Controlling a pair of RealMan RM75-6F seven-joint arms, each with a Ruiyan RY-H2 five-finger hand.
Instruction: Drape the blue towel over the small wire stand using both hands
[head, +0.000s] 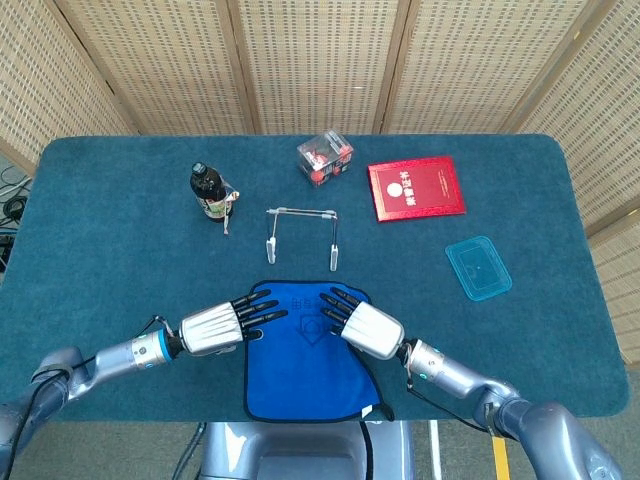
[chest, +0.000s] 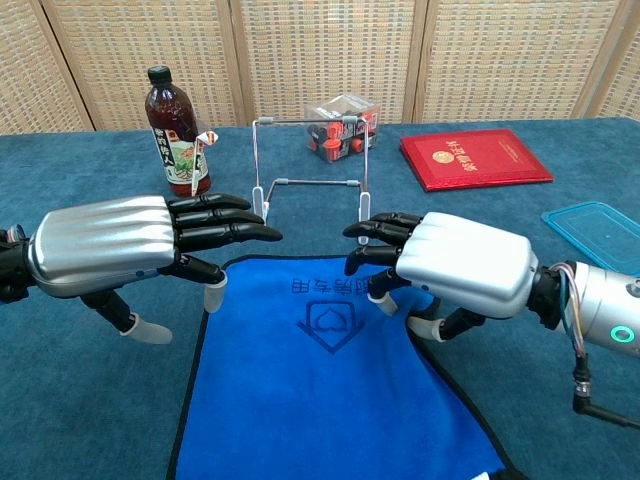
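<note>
The blue towel (head: 300, 360) (chest: 320, 390) lies flat at the table's near edge, its far edge toward the small wire stand (head: 302, 235) (chest: 310, 178). The stand is upright and bare, just beyond the towel. My left hand (head: 222, 324) (chest: 120, 245) hovers palm down at the towel's far left corner, fingers stretched out and apart, holding nothing. My right hand (head: 362, 323) (chest: 455, 265) sits over the towel's far right corner with its fingers slightly bent; the towel's edge is pinched between its thumb and finger. Whether my left hand touches the cloth is unclear.
A dark bottle (head: 208, 192) (chest: 177, 130) stands left of the stand. Behind it is a clear box (head: 325, 157) (chest: 342, 125) of small items. A red booklet (head: 415, 187) (chest: 475, 158) and a light blue lid (head: 478, 267) (chest: 598, 235) lie to the right.
</note>
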